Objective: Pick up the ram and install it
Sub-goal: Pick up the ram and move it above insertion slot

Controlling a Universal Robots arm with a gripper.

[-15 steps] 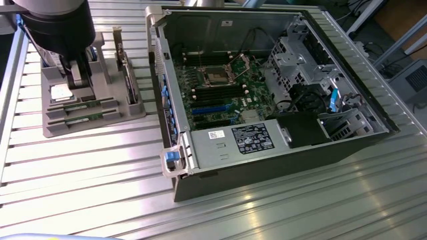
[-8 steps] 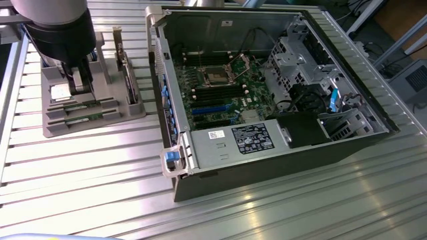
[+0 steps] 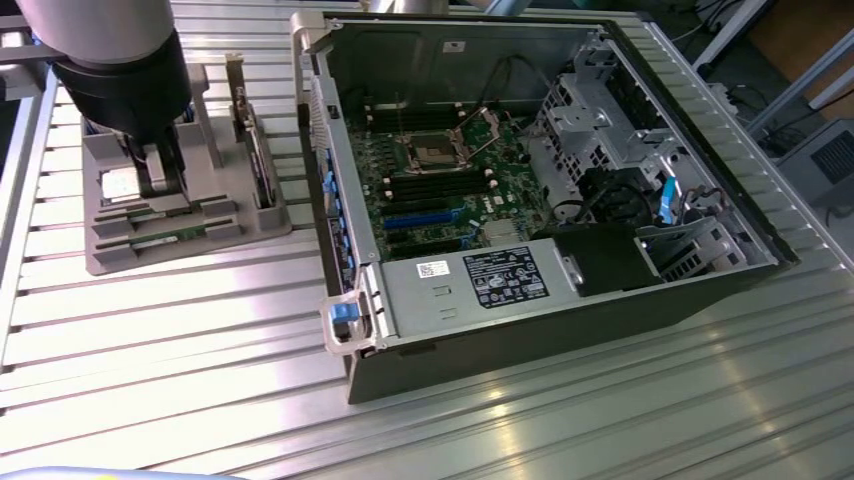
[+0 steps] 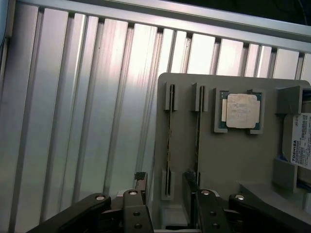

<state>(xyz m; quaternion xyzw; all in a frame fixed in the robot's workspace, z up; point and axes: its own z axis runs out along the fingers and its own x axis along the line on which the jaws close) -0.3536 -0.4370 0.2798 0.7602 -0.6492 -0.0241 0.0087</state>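
Spread jaws are straddling one ram (image 4: 168, 141), which is standing on edge in its slot in the grey holder (image 4: 233, 160) on the counter (image 4: 73, 121). A twin stick (image 4: 198, 126) is sitting just beside it; processor (image 4: 241, 110) is lying next over.

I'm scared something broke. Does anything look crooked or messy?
Nothing stands out. The ram and the second stick stand straight in the grey holder's slots, the processor sits flat in its pocket, and the gripper hangs over the ram.
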